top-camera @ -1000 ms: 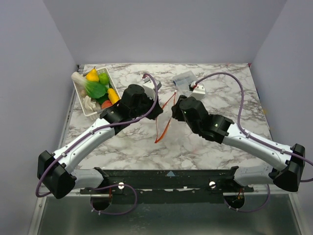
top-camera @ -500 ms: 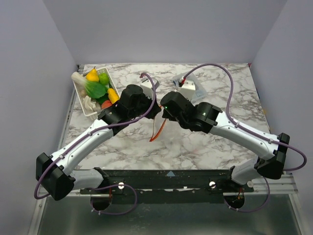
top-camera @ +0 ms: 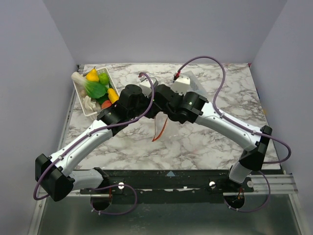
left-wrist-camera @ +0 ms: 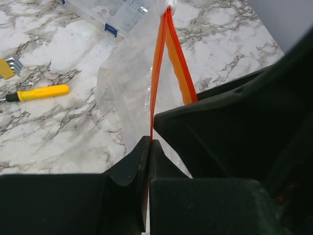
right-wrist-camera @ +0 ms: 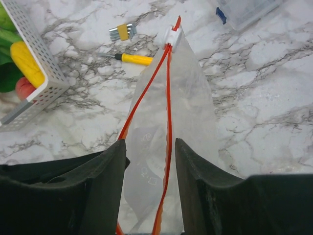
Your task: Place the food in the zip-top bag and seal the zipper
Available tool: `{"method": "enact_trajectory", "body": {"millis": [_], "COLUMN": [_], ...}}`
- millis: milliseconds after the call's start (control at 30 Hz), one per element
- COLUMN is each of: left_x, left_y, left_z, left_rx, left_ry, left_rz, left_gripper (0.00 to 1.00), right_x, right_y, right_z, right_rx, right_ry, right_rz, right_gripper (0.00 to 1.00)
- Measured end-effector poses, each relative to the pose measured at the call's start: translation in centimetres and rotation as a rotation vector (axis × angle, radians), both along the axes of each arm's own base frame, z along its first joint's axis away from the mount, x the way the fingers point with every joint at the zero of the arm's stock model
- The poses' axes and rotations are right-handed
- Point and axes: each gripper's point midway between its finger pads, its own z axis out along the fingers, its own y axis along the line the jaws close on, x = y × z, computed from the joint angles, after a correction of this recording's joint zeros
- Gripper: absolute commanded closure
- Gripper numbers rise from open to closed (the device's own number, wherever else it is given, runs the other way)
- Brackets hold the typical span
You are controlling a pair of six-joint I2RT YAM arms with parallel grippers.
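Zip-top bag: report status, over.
Left gripper shut on zipper. Right gripper open around zip-top bag. Food in basket, bag empty. Screwdriver beyond, not blocking.

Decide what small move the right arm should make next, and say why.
Probably close the right end effector, which is open astride the zip-top bag, onto one strand of the zipper. The left end effector is shut on the zipper, the mouth is only narrowly parted, and the food sits in the basket, so the mouth likely needs pulling wider first.
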Motion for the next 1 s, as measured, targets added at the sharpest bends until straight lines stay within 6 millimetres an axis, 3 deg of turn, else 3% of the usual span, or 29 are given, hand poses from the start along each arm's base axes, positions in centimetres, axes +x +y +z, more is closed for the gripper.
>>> {"method": "enact_trajectory", "body": {"millis": [233, 267, 333, 367, 567, 700, 1000], "left_x": [0.0, 0.0, 0.0, -0.1, -0.1, -0.2, -0.1], "left_y": [-0.1, -0.1, -0.1, -0.1, -0.1, -0.1, 0.2], "left_z": [0.0, 0.1, 0.1, 0.1, 0.2, 0.1, 0.9], "left_rx": [-0.011, -0.012, -0.014, -0.015, -0.02, -0.034, -0.092], "left_ry": [0.003, 0.003, 0.001, 0.0, -0.002, 0.005, 0.01], "left_rz": [0.0, 0.0, 0.0, 0.0, 0.0, 0.007, 0.015], "left_gripper": [1.0, 1.0, 1.0, 1.0, 1.0, 1.0, 1.0], "right_x": [0.6, 0.7, 0.8, 0.9, 0.8, 0.2, -2.3], "right_y": [-0.5, -0.7, -0.9, -0.9, -1.6, -3.6, -9.7], "right_z": [-3.3, -3.4, -3.5, -3.5, -4.4, -3.8, 2.1], "right_rx": [-0.143, -0.152, -0.158, -0.162, -0.176, -0.167, 0.028], "right_ry": [0.039, 0.038, 0.032, 0.028, 0.018, -0.016, -0.217], "right_rz": [-0.049, -0.056, -0.065, -0.066, -0.076, -0.102, -0.08], "right_gripper": [0.69, 0.75, 0.97, 0.99, 0.99, 0.99, 0.99]}}
